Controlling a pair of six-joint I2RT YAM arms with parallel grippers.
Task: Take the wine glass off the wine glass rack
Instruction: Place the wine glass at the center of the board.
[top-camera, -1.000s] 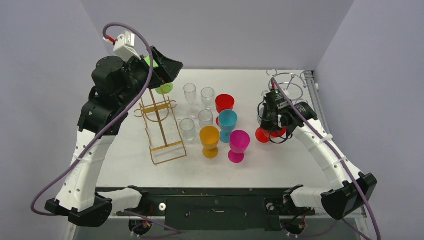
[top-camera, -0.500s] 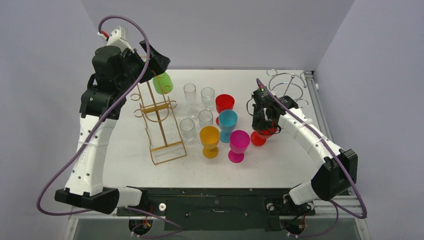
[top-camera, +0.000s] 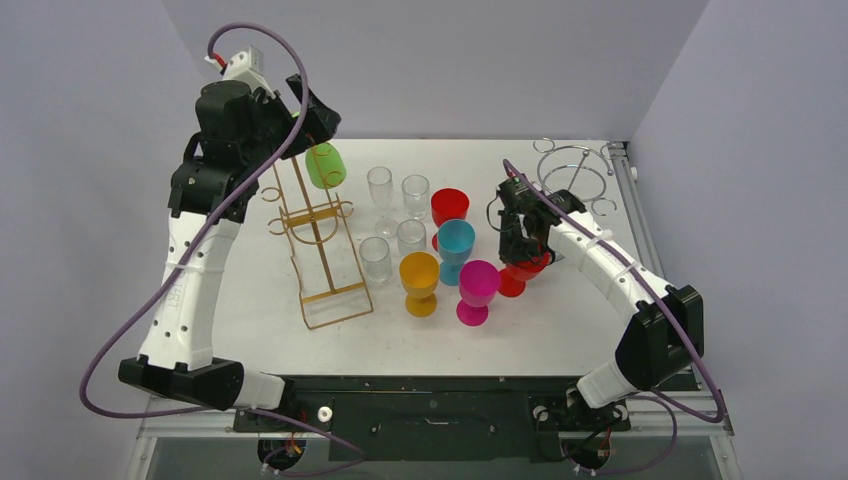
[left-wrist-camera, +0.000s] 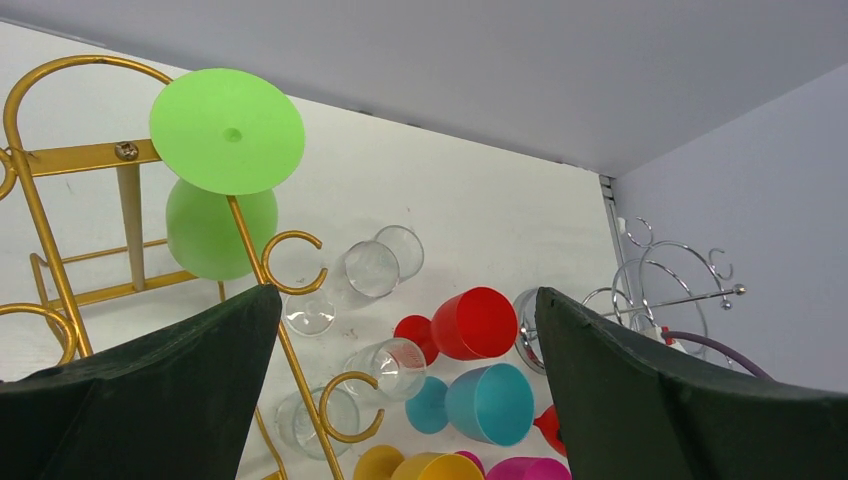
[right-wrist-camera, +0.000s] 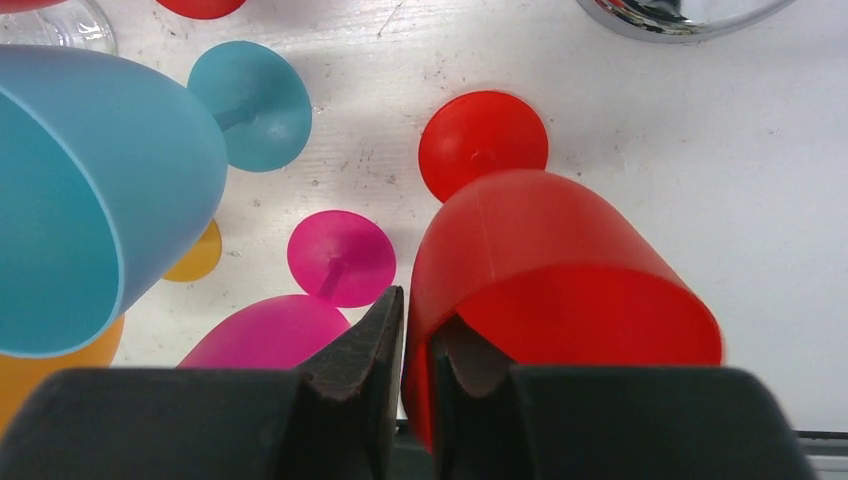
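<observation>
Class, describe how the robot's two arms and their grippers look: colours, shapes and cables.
The left arm and the right arm both have white tubular links and bulky black joints. A purple cable loops loosely along each. The left gripper and the right gripper have dark, wedge-shaped fingers with a matte surface.

Right wrist view: my right gripper (right-wrist-camera: 418, 310) blocks the near rim of the red glass (right-wrist-camera: 560, 270), but the wall still shows where it passes between the fingers. The teal glass (right-wrist-camera: 90, 190) is cut by the left edge. The magenta glass (right-wrist-camera: 270, 340) runs under my finger. The silver rack (right-wrist-camera: 680, 15) is a sliver at the top edge.

Left wrist view: my left gripper (left-wrist-camera: 405, 295) and the gold rack (left-wrist-camera: 75, 157) are both cut by the frame's edges.

Overhead: only the bowl of the green glass (top-camera: 325, 165) shows; the rest is under my left arm.
</observation>
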